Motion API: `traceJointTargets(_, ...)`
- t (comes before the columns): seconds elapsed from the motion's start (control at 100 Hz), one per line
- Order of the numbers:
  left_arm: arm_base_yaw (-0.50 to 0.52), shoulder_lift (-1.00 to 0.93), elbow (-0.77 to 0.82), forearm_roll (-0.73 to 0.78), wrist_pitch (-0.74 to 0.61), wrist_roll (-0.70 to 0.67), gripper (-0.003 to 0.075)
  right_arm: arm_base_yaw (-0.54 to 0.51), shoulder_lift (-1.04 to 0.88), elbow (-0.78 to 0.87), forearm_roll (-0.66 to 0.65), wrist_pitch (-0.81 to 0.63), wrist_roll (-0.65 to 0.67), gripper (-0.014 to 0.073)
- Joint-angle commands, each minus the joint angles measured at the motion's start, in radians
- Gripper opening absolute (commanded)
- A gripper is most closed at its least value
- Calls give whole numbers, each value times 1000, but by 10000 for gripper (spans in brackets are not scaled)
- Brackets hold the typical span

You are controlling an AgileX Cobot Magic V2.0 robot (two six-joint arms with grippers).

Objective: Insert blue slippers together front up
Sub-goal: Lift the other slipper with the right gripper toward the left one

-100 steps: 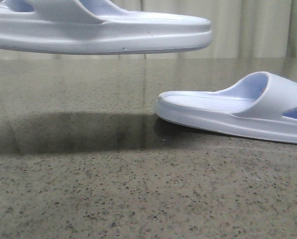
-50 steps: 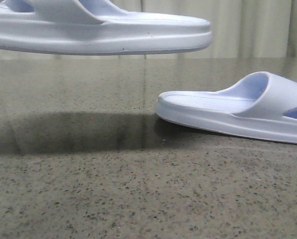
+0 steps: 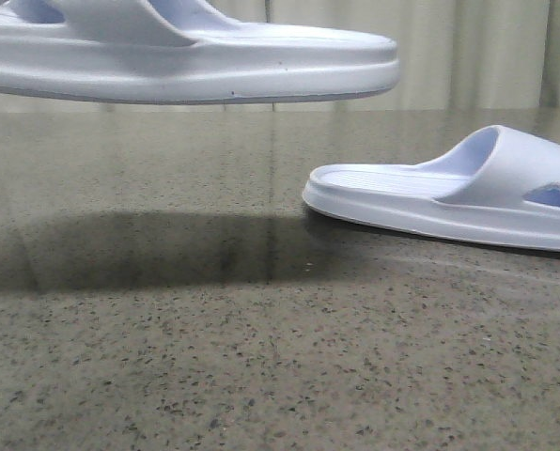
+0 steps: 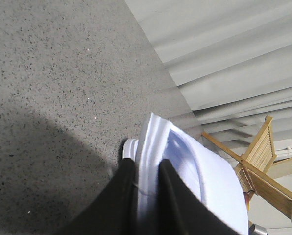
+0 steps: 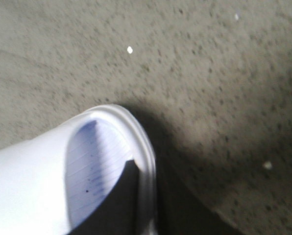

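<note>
1. Left claw (image 4: 147, 196) is clamped on the raised slipper's (image 3: 186, 56) side edge, its long axis level, heel toward 3 o'clock.
2. Right claw (image 5: 138, 200) pinches the low slipper's (image 3: 449, 193) rim over the table (image 3: 214, 357), heel toward 9 o'clock.

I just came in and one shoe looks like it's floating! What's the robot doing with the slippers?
The robot has a pale blue slipper in each gripper. The left gripper pinches the edge of the left slipper and holds it up in the air above the speckled table, which is why it seems to float over its shadow. The right gripper grips the side of the right slipper, which sits low, at or just above the tabletop. The two slippers are apart, not yet fitted together.
</note>
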Motion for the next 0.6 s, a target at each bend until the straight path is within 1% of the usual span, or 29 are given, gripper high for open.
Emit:
traceJointTargets(0.0, -1, -5, -36, -48, 13, 0, 16, -7, -8, -26, 2, -129, -4, -107)
traceJointTargets(0.15, -1, -5, -36, -48, 12, 0, 16, -5, -36, -66, 1, -216, -4, -107)
traceJointTargets(0.24, -1, -5, -36, -44, 11, 0, 16, -5, -75, -113, -24, -233, -6, -107)
traceJointTargets(0.34, -1, -5, -36, -44, 3, 0, 16, -5, -131, -183, -65, -216, -13, -107)
traceJointTargets(0.47, -1, -3, -36, -42, -1, 0, 16, -5, -178, -314, -108, -79, -13, -107)
traceJointTargets(0.59, -1, -3, -36, -42, -1, 0, 16, -5, -197, -439, -106, 126, -13, -107)
